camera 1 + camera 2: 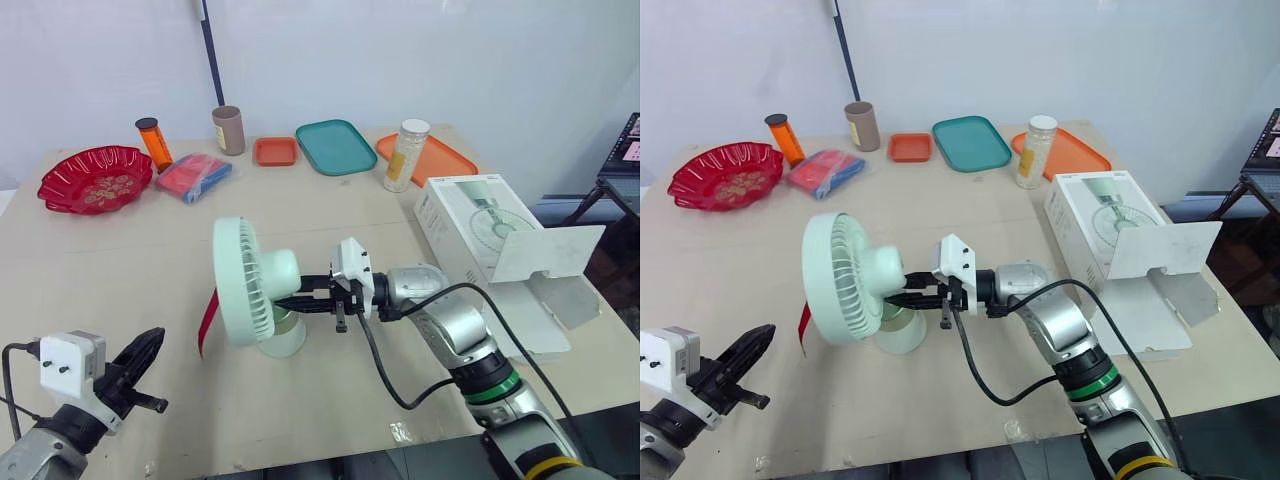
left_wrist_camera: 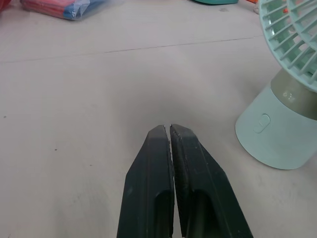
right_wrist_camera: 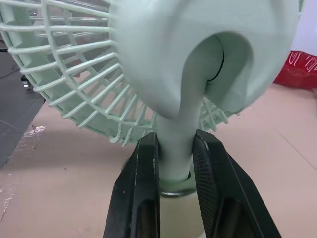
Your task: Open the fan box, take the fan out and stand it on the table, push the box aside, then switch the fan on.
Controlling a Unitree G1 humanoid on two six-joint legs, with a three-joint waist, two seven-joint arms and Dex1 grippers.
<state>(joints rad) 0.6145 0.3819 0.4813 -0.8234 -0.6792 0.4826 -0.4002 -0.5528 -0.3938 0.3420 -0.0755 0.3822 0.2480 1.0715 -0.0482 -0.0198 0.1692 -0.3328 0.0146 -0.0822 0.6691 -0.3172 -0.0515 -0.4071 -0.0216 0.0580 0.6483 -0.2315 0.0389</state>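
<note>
**Fan upright, held by the neck, switch within reach**

The left pincer [image 2: 167, 128] hangs low over the tabletop [image 1: 120, 260], fingers pressed together and touching nothing. It sits near the fan [image 1: 255, 290], on the side where the base button [image 2: 264, 123] faces, so it looks placed to press the switch. The fan stands on its round base at mid-table, with its grille turned toward the robot's left. The right pincer [image 1: 305, 299] is clamped on the slim neck behind the grille, most likely to steady the fan against a push. The fan box [image 1: 470, 225] lies well apart to the right with its flap open, out of the way.

The tabletop is pale and matte. Along its far edge sit a red dish [image 1: 95, 178], an orange bottle [image 1: 154, 142], a packet [image 1: 195, 176], a cup [image 1: 229, 129], a teal tray [image 1: 335, 146] and a jar [image 1: 406, 155]. Behind them is a plain pale wall, and a dark pole [image 1: 211, 55] leans against it.
</note>
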